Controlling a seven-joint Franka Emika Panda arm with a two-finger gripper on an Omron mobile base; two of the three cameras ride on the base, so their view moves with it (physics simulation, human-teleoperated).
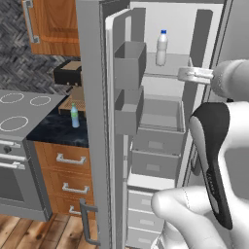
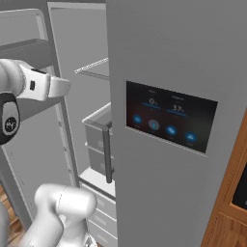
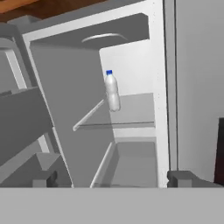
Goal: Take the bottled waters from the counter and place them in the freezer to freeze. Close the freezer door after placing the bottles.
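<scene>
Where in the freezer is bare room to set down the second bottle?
The upper shelf is bare to the right of the white bottle, up to the freezer's right wall. Below it, the grey drawers stack closely. The green-capped bottle stands on the counter.

This is a home kitchen. A tall grey side-by-side freezer (image 1: 160, 146) stands open, white inside, with shelves and grey drawers. Its other door carries a dark panel (image 2: 169, 116) with blue lights. Next to it there is a black marbled tabletop (image 1: 56, 129) over brown wooden drawers (image 1: 68, 175) with silver handles, a grey stovetop (image 1: 24, 109) with white rings, a wooden wall cupboard (image 1: 53, 26) and a wooden floor (image 1: 29, 233).
</scene>
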